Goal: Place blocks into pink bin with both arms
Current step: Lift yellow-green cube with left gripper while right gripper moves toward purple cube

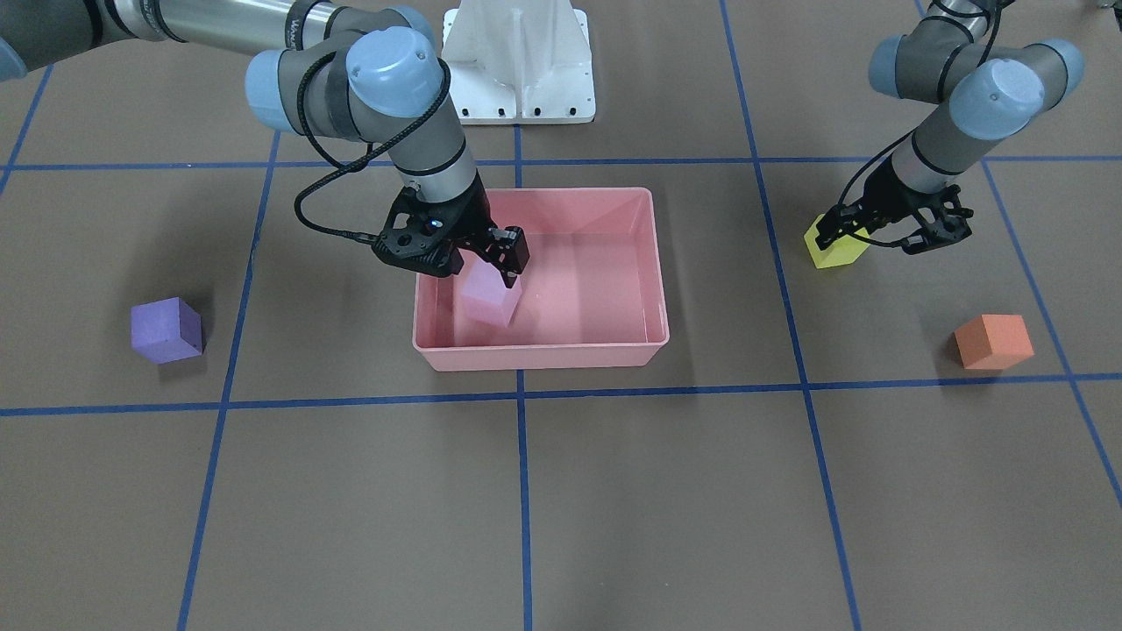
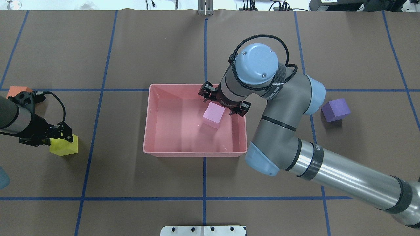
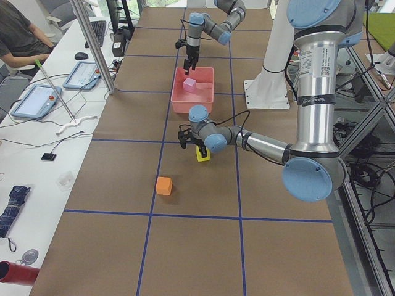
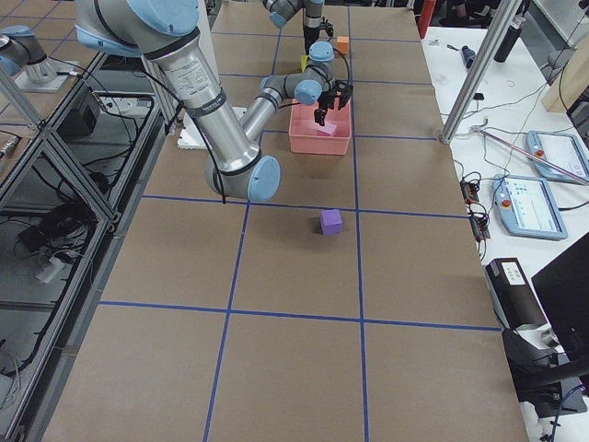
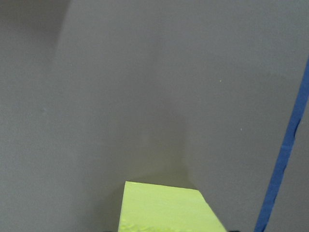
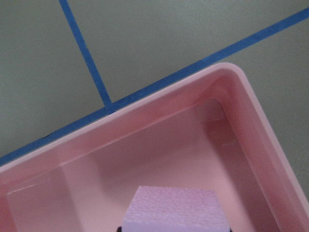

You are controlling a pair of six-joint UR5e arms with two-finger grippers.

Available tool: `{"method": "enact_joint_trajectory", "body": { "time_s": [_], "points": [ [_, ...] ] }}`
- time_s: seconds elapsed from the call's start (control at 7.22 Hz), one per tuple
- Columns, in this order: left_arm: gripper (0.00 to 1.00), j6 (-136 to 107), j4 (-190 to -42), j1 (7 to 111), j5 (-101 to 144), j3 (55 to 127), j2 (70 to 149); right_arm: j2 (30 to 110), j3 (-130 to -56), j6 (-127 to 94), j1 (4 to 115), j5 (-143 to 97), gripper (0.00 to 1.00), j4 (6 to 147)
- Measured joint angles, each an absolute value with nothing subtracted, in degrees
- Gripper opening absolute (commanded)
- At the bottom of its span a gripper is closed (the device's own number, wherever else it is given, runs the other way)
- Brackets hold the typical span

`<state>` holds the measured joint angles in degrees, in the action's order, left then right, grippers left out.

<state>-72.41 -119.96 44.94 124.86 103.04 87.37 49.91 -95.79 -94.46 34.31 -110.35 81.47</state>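
right tool point(image 1: 491, 254) spread around pink block point(image 1: 491, 296) in pink bin point(image 1: 650, 337) | left tool point(image 1: 885, 230) still closing on yellow block point(image 1: 837, 251) | lift it crooked and you'll drop it

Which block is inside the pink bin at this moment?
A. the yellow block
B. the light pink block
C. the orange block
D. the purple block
B. The light pink block is within the walls of the pink bin, under the right gripper; the purple block and orange block lie on the table outside, and the yellow block is at the left gripper, away from the bin.
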Motion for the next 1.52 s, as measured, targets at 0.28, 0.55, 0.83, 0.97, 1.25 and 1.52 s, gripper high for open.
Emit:
{"method": "enact_joint_trajectory", "body": {
  "time_s": [0.28,0.55,0.83,0.97,1.25,1.52],
  "points": [
    [0.00,-72.9,-119.0,45.7,126.9,107.1,87.6,54.6,-101.9,-93.6,41.9,-118.2,1.00,81.5],
    [0.00,-76.9,-111.4,49.5,130.7,113.2,93.3,63.4,-105.9,-85.8,50.3,-125.1,0.99,81.2],
    [0.00,-86.2,-100.3,48.9,130.6,114.4,107.6,72.3,-106.3,-71.3,55.8,-126.5,0.99,81.0],
    [0.00,-90.0,-95.8,45.4,127.8,114.1,114.1,76.4,-106.1,-64.1,57.6,-126.4,0.99,81.0],
    [0.00,-93.9,-90.1,36.8,118.5,108.8,125.7,81.2,-103.9,-51.9,59.1,-125.3,1.00,80.7],
    [0.00,-94.2,-87.7,31.7,112.0,101.2,132.1,82.0,-99.5,-44.1,59.2,-123.3,1.00,78.5]
  ]
}}
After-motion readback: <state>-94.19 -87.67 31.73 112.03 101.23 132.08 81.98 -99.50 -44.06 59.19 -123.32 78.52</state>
